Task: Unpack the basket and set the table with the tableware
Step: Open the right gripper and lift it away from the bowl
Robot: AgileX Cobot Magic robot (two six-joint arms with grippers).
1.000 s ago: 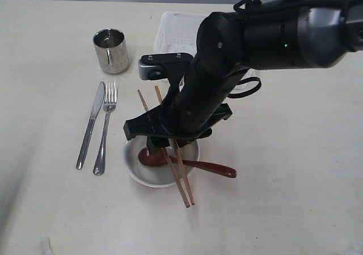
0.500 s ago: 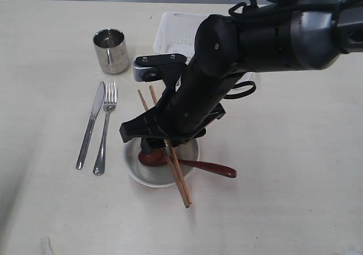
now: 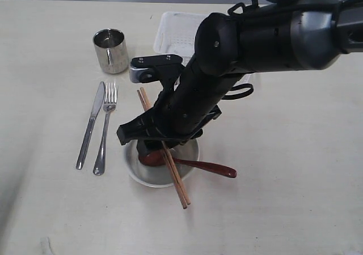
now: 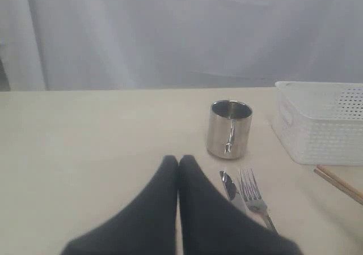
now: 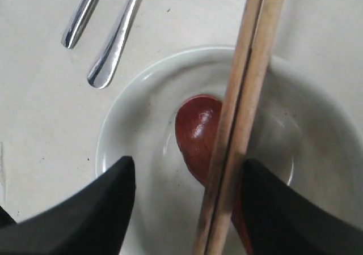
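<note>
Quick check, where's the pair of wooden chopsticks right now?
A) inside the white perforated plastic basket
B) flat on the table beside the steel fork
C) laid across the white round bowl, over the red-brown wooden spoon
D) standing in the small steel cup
C: the right wrist view shows the pair of wooden chopsticks crossing the white round bowl, passing over the head of the red-brown wooden spoon that sits inside it.
</note>
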